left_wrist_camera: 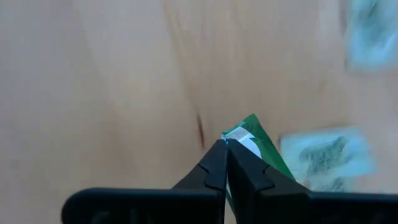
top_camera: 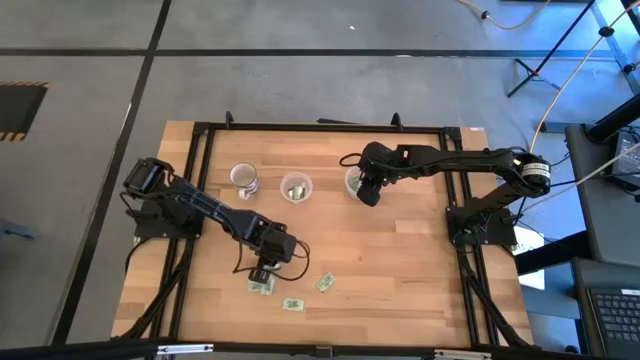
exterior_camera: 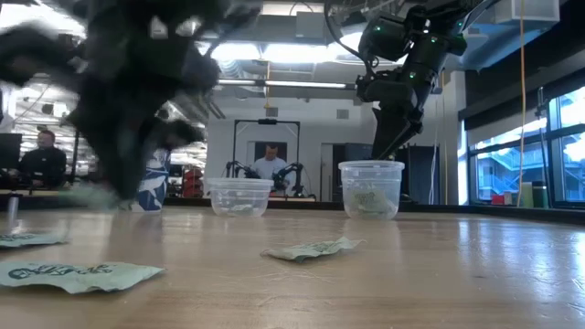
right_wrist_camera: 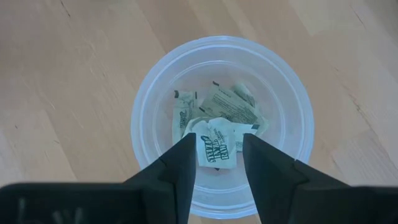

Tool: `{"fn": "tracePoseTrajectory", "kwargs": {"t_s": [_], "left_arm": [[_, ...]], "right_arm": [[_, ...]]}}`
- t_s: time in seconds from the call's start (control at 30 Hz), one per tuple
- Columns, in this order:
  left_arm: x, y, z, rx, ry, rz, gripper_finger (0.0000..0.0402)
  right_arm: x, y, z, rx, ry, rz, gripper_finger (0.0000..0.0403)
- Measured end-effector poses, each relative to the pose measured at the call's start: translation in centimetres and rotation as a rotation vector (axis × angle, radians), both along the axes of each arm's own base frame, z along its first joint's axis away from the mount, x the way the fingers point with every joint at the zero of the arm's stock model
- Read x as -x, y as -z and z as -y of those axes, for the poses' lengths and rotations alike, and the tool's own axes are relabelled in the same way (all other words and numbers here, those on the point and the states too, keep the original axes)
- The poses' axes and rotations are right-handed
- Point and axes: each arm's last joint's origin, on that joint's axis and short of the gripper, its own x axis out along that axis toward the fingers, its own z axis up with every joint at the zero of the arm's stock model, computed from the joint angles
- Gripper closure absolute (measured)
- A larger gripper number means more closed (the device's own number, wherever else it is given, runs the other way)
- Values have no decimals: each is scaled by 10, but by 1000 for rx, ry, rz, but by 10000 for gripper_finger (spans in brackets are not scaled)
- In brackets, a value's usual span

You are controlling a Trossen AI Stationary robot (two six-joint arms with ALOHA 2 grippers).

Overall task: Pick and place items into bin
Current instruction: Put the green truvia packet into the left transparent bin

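My left gripper [top_camera: 262, 272] is near the table's near edge, shut on a green-and-white packet [left_wrist_camera: 250, 138]. Three more packets lie flat on the table beside it [top_camera: 262, 287], [top_camera: 292, 304], [top_camera: 325, 283]. My right gripper [right_wrist_camera: 219, 155] is open and points down over a clear plastic cup [top_camera: 354, 180] at the far right. The cup holds several packets [right_wrist_camera: 227, 106]. One white packet [right_wrist_camera: 217, 148] shows between the right fingertips. I cannot tell whether it touches them. My left gripper pinches the green-and-white packet by its white end [left_wrist_camera: 239, 135] between the two fingertips. The rest of the packet slants away past the right finger [left_wrist_camera: 255, 174]. In the low view the gripper's lower end [exterior_camera: 96, 187] is above the table, so the packet is lifted clear.
A patterned mug [top_camera: 243, 180] and a second clear cup [top_camera: 295, 187] holding packets stand left of the right arm's cup. A black frame [top_camera: 200, 130] runs around the wooden table. Bare wood lies between the cups and the loose packets. People sit in the room beyond [exterior_camera: 270, 164].
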Motion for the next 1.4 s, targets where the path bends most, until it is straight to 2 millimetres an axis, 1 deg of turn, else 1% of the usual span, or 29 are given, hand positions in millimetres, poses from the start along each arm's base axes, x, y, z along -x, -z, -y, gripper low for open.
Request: {"fn": "tracePoseTrajectory", "kwargs": {"t_s": [0.07, 0.13, 0.27, 0.3, 0.43, 0.5, 0.63, 0.77, 0.9, 1.03, 1.2, 1.4], "left_arm": [[-3, -16, -6, -15, -6, 39, 399], [-4, -27, -14, -55, -14, 63, 399], [-9, -59, -31, -143, -42, 215, 399], [-10, -65, -36, -170, -60, 240, 399], [-14, -83, -62, -268, -209, 330, 399], [-16, -87, -76, -293, -302, 360, 399], [-20, -85, -103, -301, -453, 373, 399], [-22, -79, -124, -328, -534, 383, 399], [-19, -63, -138, -381, -592, 343, 399], [-13, -47, -147, -401, -623, 320, 399], [-11, -34, -153, -414, -654, 372, 398], [-4, -18, -158, -396, -668, 358, 398]], "right_arm": [[0, 0, 0, 0, -1, 0, 268], [0, 0, 0, -1, 4, 1, 268], [0, -1, 2, 49, 35, -1, 268], [0, -1, 2, 62, 42, -2, 268], [-1, -2, 3, 77, 45, 7, 268], [-2, -2, 3, 85, 48, 12, 268], [-3, -3, 4, 92, 48, 20, 268], [-3, -2, 4, 94, 49, 18, 268], [-2, -2, 3, 91, 48, 8, 268], [-2, -2, 3, 90, 49, 7, 268], [-2, -2, 4, 93, 49, 16, 268], [-3, -2, 4, 93, 51, 19, 268]]}}
